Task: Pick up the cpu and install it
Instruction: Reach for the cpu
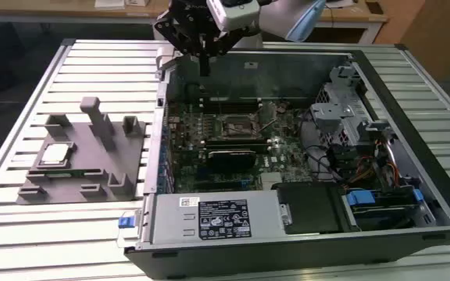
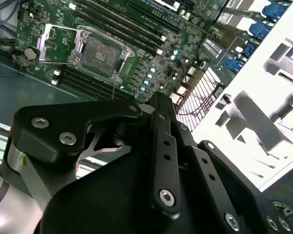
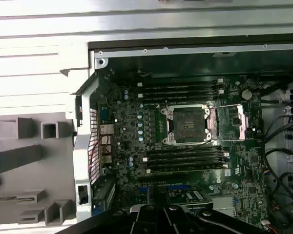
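Slatted metal table (image 1: 21,234) bears open computer case (image 1: 287,260), grey fixture (image 1: 92,175) with cpu (image 1: 55,153); fingers (image 1: 204,63) pressed together, empty.

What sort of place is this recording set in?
Probably a robotics lab or workshop bench: an open computer case sits on a slatted metal table, a grey fixture beside it holds the cpu, and wooden desks stand behind.

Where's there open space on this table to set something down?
Bare slatted table lies between the grey fixture holding the cpu and the near edge, and beyond it toward the far edge. The computer case is crowded with motherboard and cables.
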`<state>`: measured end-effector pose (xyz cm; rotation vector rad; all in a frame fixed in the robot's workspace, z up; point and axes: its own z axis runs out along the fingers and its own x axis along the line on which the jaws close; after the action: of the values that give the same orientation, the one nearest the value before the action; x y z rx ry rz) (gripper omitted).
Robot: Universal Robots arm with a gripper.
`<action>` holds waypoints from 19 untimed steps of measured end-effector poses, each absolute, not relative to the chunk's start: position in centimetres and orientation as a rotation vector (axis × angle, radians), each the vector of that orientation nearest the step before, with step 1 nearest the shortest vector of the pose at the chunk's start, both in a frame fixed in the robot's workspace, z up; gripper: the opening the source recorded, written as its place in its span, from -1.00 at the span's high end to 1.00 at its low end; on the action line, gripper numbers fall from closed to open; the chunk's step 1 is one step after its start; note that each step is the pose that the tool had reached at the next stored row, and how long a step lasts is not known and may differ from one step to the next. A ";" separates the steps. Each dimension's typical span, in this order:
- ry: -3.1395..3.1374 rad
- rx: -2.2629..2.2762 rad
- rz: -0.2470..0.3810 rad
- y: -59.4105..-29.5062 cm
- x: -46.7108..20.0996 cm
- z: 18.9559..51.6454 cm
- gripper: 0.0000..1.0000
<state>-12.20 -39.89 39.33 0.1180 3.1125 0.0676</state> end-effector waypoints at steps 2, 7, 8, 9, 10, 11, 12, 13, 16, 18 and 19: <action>3.113 0.118 0.068 -39.9 -12.2 39.3 0.79; 3.112 0.118 0.068 -39.9 -12.2 39.3 0.79; 3.112 0.118 0.068 -39.9 -12.2 39.3 0.79; 3.112 0.118 0.068 -39.9 -12.2 39.3 0.79; 3.113 0.118 0.068 -39.9 -12.2 39.3 0.79; 3.112 0.118 0.068 -39.9 -12.2 39.3 0.79; 3.112 0.118 0.068 -39.9 -12.2 39.3 0.79; 3.112 0.118 0.068 -39.9 -12.2 39.3 0.79; 3.112 0.118 0.068 -39.9 -12.2 39.3 0.79; 3.113 0.118 0.068 -39.9 -12.2 39.3 0.79; 3.113 0.118 0.068 -39.9 -12.3 39.3 0.79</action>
<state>-12.30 -39.89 39.33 0.1182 3.1125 0.0676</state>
